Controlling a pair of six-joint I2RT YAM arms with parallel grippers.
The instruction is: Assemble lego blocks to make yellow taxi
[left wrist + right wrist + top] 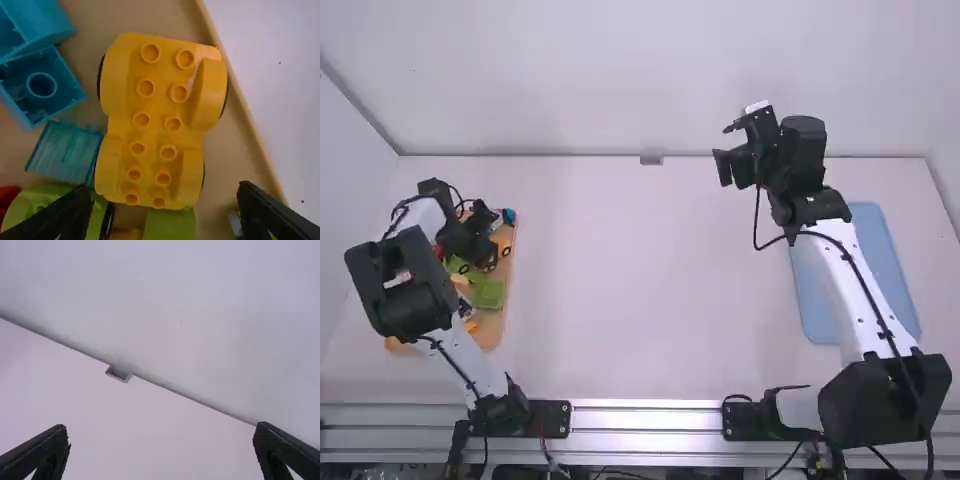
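High view puts your left gripper low over the wooden tray on the left side of the white desk, among the blocks. It's released, fingers wide apart, nothing in it. Your left wrist view has the yellow taxi base in the tray, studs up in two rows, with curved fenders along both sides and dark wheels peeking out, near the tray's rim. Around it you've got blue blocks, a clear teal piece just beside it, a green wheeled piece, a green block by one end of the base, and a bit of something red. Your right gripper hangs toward the desk's far side, right of the middle, also released and empty; its wrist view shows a small bracket at the desk's far edge. Blue tray lies on your right, partly behind the right arm.
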